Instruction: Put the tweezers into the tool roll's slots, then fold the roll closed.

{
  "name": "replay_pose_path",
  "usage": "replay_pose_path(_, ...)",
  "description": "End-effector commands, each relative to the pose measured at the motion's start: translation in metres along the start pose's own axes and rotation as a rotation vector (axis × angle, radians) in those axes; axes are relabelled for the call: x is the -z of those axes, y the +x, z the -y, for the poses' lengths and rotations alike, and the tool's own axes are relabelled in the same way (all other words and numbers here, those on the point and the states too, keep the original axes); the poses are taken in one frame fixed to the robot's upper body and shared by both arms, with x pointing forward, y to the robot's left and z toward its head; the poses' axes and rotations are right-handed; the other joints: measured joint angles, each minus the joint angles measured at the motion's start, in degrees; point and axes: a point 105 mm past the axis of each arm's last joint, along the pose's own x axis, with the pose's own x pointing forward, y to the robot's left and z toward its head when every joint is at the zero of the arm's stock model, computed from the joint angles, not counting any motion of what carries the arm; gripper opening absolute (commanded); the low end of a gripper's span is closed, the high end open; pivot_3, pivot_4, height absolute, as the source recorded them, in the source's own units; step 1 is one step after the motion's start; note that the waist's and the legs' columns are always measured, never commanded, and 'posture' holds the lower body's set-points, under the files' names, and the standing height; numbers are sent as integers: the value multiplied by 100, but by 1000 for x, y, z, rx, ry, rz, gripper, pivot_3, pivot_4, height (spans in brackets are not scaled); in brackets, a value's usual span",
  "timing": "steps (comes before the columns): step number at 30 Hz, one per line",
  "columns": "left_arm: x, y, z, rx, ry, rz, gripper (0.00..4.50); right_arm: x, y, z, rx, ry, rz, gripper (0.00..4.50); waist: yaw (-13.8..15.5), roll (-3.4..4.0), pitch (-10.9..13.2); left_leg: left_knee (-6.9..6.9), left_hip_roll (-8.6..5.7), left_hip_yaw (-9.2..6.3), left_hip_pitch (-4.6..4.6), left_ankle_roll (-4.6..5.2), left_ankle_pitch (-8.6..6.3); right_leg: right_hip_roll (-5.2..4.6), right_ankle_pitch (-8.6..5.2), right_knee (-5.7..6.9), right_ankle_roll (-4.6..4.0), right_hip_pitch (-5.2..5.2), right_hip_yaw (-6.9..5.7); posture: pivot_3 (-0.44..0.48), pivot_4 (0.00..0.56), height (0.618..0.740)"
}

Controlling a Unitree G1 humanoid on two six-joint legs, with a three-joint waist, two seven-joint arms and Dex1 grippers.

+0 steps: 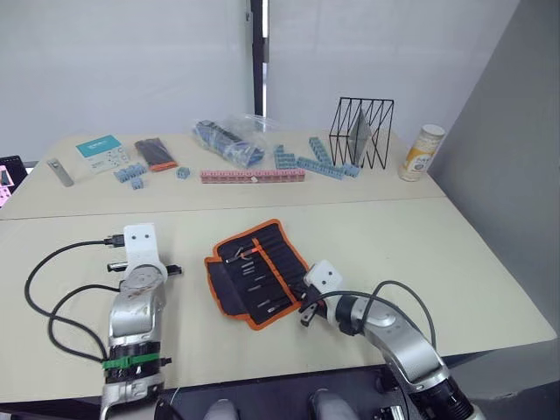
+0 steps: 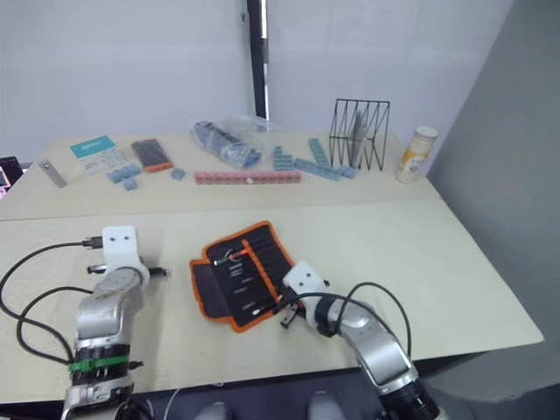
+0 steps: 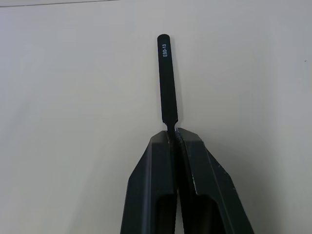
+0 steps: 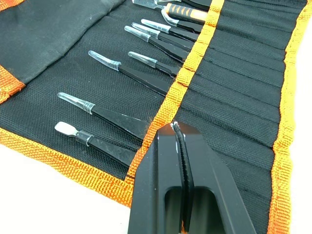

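Between the left jaws (image 3: 176,134): one of the tweezers (image 3: 165,78), pinched by its tip | right jaws (image 4: 176,127): closed empty over tool roll (image 1: 254,271) | carry across, slide handle-first into free slots (image 4: 234,87).

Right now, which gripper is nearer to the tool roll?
Right. The right gripper is at the tool roll, its shut fingers over the orange centre stripe. The left gripper is apart from it over bare table, shut on a black tweezer.

Tool roll (image 4: 234,97): coarse woven black cloth, orange binding. Tweezers (image 4: 141,78): matt black, clear plastic tips.
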Motion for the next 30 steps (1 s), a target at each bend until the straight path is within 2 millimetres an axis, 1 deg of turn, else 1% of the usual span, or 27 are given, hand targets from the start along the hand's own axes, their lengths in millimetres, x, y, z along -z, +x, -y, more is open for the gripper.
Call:
replay_pose_path(1, 3, -19, -11, 52, 46, 7, 14, 68, -10, -4, 17, 107, -258, 0, 0, -9, 2, -7, 0, 0, 0, 1, 0, 0, 0, 1, 0, -3, 0, 0, 150, 706)
replay_pose_path(4, 5, -39, -9, 153, 111, 30, 14, 68, -10, -4, 15, 107, -259, 0, 15, -17, 6, -33, 1, 1, -4, 1, 1, 0, 1, 1, -1, -5, 0, 0, 150, 706)
replay_pose_path(7, 12, -52, -2, 249, 156, 31, 14, 67, -8, -4, 10, 106, -257, 0, 75, -16, 23, -38, 1, -1, -3, -3, -2, 0, 0, -1, -2, -17, -1, 0, 150, 706)
replay_pose_path(10, 20, -56, -4, 280, 185, 31, 14, 67, -7, -5, 1, 104, -256, 0, 118, -37, 38, -35, 2, 0, -3, -10, -7, -2, -2, -11, -4, -19, -2, 0, 150, 706)
replay_pose_path(14, 30, -57, -11, 289, 181, 14, 14, 67, -6, -6, -4, 101, -257, 0, 119, -38, 39, -25, 2, 9, -5, -19, -12, -9, -3, -31, -5, -16, -1, 0, 150, 706)
replay_pose_path(17, 32, -54, -17, 265, 167, 8, 1021, 66, -5, -6, -8, 98, -256, 0, 119, -37, 39, -29, 2, 9, -4, -22, -14, -8, -3, -32, -5, -17, -1, 0, 150, 706)
replay_pose_path(20, 28, -51, -22, 249, 156, 21, 1938, 66, -5, -7, -11, 96, -258, 0, 120, -37, 39, -33, 2, 9, -4, -21, -13, -7, -3, -29, -5, -18, -1, 0, 150, 706)
replay_pose_path(21, 26, -49, -22, 245, 146, 23, 2367, 66, -5, -7, -13, 95, -258, 0, 120, -37, 39, -32, 2, 8, -3, -21, -13, -7, -3, -29, -5, -17, -2, 0, 150, 706)
replay_pose_path(23, 23, -47, -20, 255, 134, 34, 2987, 66, -5, -7, -14, 93, -259, 0, 133, -37, 39, -31, 2, 8, -3, -21, -13, -7, -3, -28, -5, -17, -2, 0, 150, 706)
replay_pose_path(30, 22, -38, -12, 308, 129, 44, 2987, 66, -4, -5, -12, 92, -258, 0, 155, -36, 38, -24, 2, 6, 0, -22, -13, -7, -3, -27, -6, -15, -2, 0, 150, 706)
